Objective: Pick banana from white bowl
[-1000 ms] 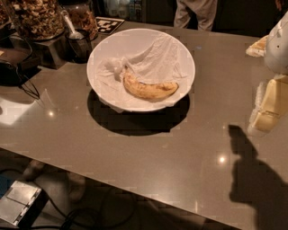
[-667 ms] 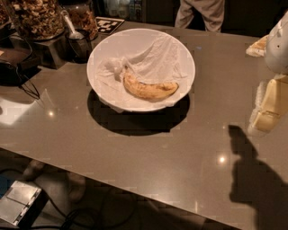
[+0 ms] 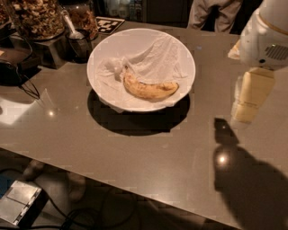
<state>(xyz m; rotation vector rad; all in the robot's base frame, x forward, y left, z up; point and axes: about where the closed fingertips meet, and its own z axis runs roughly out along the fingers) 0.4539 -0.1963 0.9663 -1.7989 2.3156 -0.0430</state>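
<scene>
A curved yellow banana [image 3: 148, 88] with brown speckles lies in the white bowl [image 3: 108, 51], on a crumpled white napkin [image 3: 157, 60]. The bowl stands on the grey-brown table at the back centre. My gripper [image 3: 248, 101] hangs at the right edge of the view, above the table and well to the right of the bowl, apart from it. Its cream fingers [image 3: 252, 92] point down. It holds nothing that I can see.
Glass jars of granola [image 3: 38, 18] and a metal cup with a scoop [image 3: 78, 40] stand at the back left. A dark device with cables [image 3: 13, 67] lies at the left. A person [image 3: 216, 13] stands behind the table. The table's front edge [image 3: 135, 188] runs across the lower view.
My gripper and arm have shifted slightly left toward the bowl and take up more of the right edge. The banana and the bowl have not moved.
</scene>
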